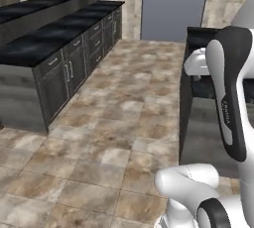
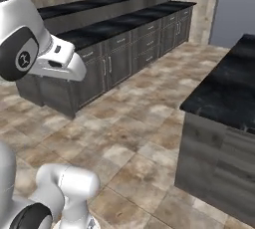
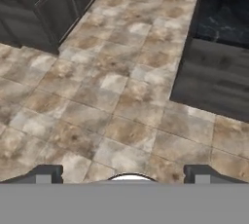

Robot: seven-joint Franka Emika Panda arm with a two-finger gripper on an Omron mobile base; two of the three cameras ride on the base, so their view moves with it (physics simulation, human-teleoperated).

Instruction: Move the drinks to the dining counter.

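hand view: claw (image 3: 124, 177) hanging with tips wide apart, holding nothing, pointing at floor (image 3: 112, 106). dining counter (image 1: 54, 38) standing left of the shorter black block (image 2: 224, 93); drinks' whereabouts cannot be told.

The floor (image 3: 112, 101) ahead of the hand is viewed downward from high up. The dining counter (image 1: 49, 38) beyond it to the left is shared by both base views, seen from the front.

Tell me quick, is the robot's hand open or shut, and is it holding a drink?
Gripper: open, its two fingertips stand wide apart over the tiled floor, holding nothing.
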